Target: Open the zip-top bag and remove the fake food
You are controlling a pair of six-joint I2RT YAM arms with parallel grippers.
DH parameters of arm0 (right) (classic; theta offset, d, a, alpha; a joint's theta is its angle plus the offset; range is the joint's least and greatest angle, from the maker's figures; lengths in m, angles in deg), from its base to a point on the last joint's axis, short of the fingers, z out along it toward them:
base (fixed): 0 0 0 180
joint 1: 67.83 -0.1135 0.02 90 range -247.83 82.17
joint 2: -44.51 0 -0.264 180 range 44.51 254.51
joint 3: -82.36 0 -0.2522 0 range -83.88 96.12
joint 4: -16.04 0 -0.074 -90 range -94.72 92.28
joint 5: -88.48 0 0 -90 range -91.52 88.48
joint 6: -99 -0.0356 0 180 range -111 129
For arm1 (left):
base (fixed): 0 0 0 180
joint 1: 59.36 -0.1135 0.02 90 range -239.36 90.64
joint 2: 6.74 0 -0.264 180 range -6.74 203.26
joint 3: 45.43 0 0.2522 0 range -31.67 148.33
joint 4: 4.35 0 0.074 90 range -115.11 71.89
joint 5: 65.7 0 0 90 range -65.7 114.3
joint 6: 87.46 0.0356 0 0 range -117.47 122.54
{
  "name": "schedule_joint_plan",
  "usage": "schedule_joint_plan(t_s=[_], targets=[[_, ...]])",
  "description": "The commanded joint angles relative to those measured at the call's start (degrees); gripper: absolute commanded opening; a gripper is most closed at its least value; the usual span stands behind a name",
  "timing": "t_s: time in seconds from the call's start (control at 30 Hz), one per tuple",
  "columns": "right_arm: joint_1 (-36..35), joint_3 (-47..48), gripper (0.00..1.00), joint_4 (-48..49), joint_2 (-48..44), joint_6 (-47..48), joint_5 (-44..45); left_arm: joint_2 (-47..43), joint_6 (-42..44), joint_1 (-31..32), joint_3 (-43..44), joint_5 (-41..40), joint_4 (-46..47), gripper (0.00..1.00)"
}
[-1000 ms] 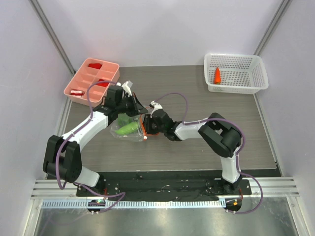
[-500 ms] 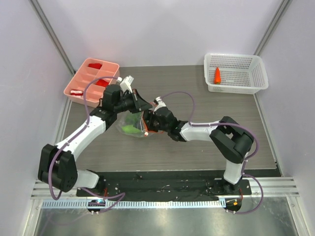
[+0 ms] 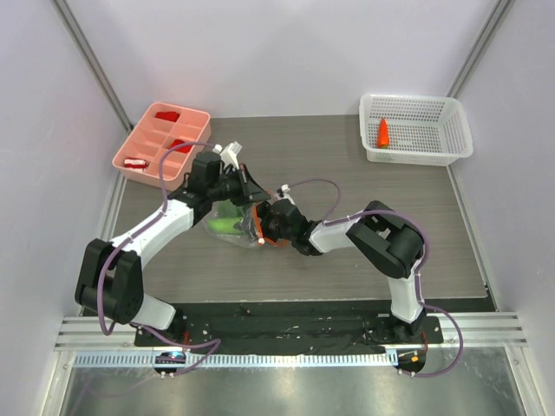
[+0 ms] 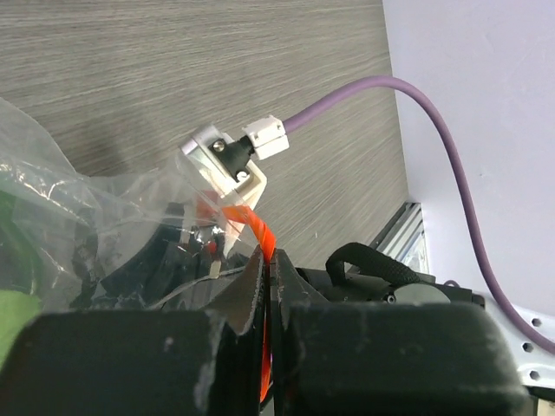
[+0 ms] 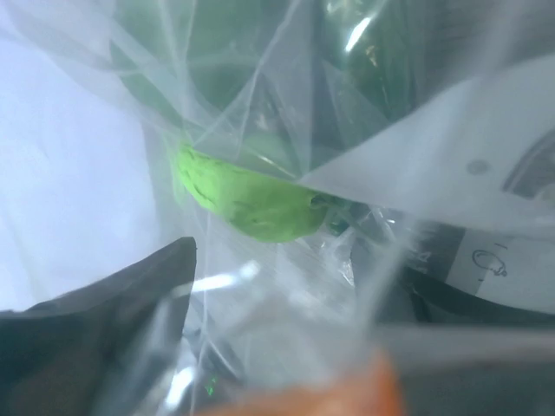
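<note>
Sitting crumpled between the two arms near the table's middle, the zip-top bag (image 3: 227, 227) is pinched by its orange-red zip strip (image 4: 257, 227) in the left gripper (image 4: 267, 264), whose fingers are pressed together on it. The right gripper (image 3: 263, 227) is just beside it at the bag's strip end, with plastic draped across its camera; its fingers are spread. Inside the bag are one light green piece (image 5: 247, 198) and darker green shapes (image 5: 217, 52) too blurred to count. One carrot-like piece (image 3: 382, 132) lies in the single white mesh basket (image 3: 434, 149) at the far right. One pink tray (image 3: 121, 154) at the far left holds three red blocks (image 3: 165, 113). The table (image 3: 416, 186) is grey wood-grain and the walls (image 3: 286, 52) are pale lilac
</note>
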Motion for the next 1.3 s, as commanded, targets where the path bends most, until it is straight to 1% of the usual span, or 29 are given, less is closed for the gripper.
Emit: schedule_joint_plan(t_s=[0.0, 0.03, 0.07, 0.2, 0.23, 0.27, 0.3, 0.4, 0.47, 0.5, 0.67, 0.73, 0.87, 0.97, 1.1, 1.13, 1.17, 1.27], targets=[[-0.21, -1.65, 0.79, 1.49, 0.02, -6.45, 4.60, -0.98, -0.06, 0.11, 1.53, 1.78, 1.67, 0.00], [-0.04, -2.09, 0.79, 2.01, -0.33, -7.07, 7.04, -0.98, -0.06, 0.19, 1.62, 1.87, 1.67, 0.00], [-0.04, -2.27, 0.79, 3.06, -0.60, -7.42, 7.41, -0.89, -0.06, 0.19, 1.62, 1.96, 1.59, 0.00], [-0.21, 0.44, 0.80, 1.41, -0.25, -8.83, 6.80, -0.63, 0.46, 0.11, 2.32, 2.48, 1.59, 0.00], [-0.21, 0.80, 0.82, 0.53, -0.16, -9.53, 6.80, -0.54, 0.90, 0.11, 2.76, 2.49, -0.85, 0.00], [-0.21, 0.81, 0.84, 1.83, 0.27, -10.06, 6.54, -0.71, 0.99, 0.19, 2.94, 2.66, -0.96, 0.00], [0.22, 1.24, 0.84, 2.10, 0.45, -10.24, 3.75, -0.98, 1.69, 0.19, 3.03, 2.75, -0.96, 0.00], [1.63, 2.73, 0.84, 0.97, 0.63, -9.01, 2.32, -2.29, 2.92, 0.11, 3.64, 1.70, -2.89, 0.00], [2.16, 5.45, 0.84, -0.96, 1.24, -7.87, 1.18, -2.73, 4.24, 0.19, 3.99, 2.13, -4.38, 0.00], [2.16, 6.33, 0.81, -1.58, 2.20, -7.69, 0.21, -2.91, 4.68, 0.28, 4.08, 2.13, -4.91, 0.00], [2.51, 11.52, 0.74, -4.84, 5.28, -9.01, -1.28, -2.30, 5.47, 0.46, 4.43, 3.63, -5.62, 0.00], [2.51, 12.75, 0.72, -6.76, 6.42, -8.83, -1.38, -1.95, 5.30, 0.46, 4.52, 3.98, -5.62, 0.00], [2.60, 13.03, 0.67, -6.33, 7.84, -8.66, -2.17, -1.77, 5.30, 0.63, 4.43, 3.98, -5.62, 0.00], [2.43, 13.90, 0.68, -7.13, 8.97, -7.34, -3.30, -1.86, 5.30, 0.55, 4.43, 3.72, -5.62, 0.00], [2.51, 13.38, 0.75, -6.42, 9.86, -5.49, -5.51, -1.51, 5.21, 0.63, 4.35, 3.28, -5.53, 0.00], [2.43, 12.94, 0.76, -5.46, 9.95, -5.49, -5.51, -1.51, 5.21, 0.55, 4.26, 3.36, -5.62, 0.00], [2.43, 12.67, 0.76, -5.19, 10.38, -5.58, -5.59, -1.51, 5.21, 0.55, 4.43, 3.45, -5.62, 0.00], [2.43, 12.76, 0.72, -4.05, 11.44, -6.02, -5.16, -1.33, 5.21, 0.55, 4.43, 3.45, -5.62, 0.00]])
